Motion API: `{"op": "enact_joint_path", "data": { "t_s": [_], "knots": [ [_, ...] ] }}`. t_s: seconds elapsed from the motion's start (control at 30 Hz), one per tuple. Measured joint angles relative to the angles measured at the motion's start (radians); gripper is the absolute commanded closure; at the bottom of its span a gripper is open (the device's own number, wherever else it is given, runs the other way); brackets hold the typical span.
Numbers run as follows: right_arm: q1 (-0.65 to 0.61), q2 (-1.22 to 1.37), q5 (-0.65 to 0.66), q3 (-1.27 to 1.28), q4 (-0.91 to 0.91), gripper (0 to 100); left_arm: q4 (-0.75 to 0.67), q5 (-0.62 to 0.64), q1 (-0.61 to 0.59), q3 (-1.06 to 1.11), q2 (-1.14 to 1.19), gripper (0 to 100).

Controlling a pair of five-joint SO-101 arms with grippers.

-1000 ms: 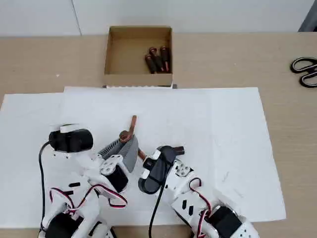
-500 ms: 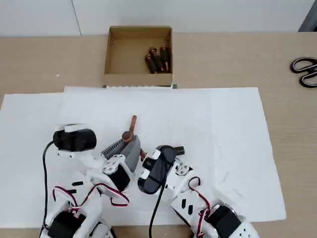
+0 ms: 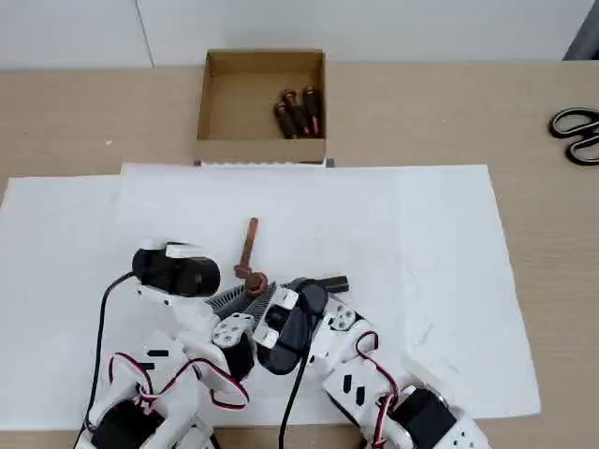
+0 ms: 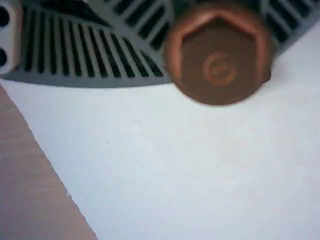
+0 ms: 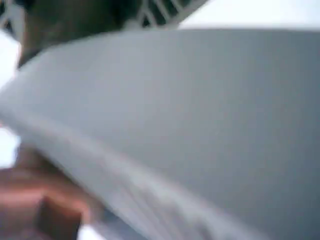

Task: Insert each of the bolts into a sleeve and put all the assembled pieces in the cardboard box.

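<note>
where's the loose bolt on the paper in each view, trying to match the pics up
High view: the bolt lies on the white paper, lower centre of the picture, well short of the cardboard box.
Left wrist view: the loose bolt can't be made out; another bolt's hexagonal head is seen end-on and very close, with the white paper beside it.
Right wrist view: too blurred to tell.
Shared landmark: the white paper.
</note>
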Motion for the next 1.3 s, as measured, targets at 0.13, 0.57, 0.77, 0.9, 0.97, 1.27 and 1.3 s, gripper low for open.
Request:
{"op": "enact_joint_path", "data": {
  "t_s": [0.13,0.57,0.77,0.9,0.97,1.27,1.3],
  "knots": [
    [0.000,0.003,0.002,0.003,0.002,99.6,0.000,-0.057,0.002,0.032,-0.002,100],
    [0.000,0.005,0.002,0.006,0.002,99.6,-0.002,-0.069,-0.006,0.055,-0.003,91],
    [0.006,0.005,0.005,0.006,0.002,99.6,0.000,-0.112,-0.109,0.057,-0.003,86],
    [0.006,0.005,0.005,0.003,0.002,99.6,0.003,-0.135,-0.140,0.032,-0.002,86],
    [0.005,0.003,0.008,0.002,0.002,99.6,0.006,-0.135,-0.143,0.020,0.000,86],
    [0.005,0.003,0.008,0.000,-0.015,99.6,0.009,-0.135,-0.132,0.015,0.000,86],
    [0.005,0.003,0.008,0.002,-0.029,99.6,0.005,-0.135,-0.120,0.012,0.000,88]
  ]
}}
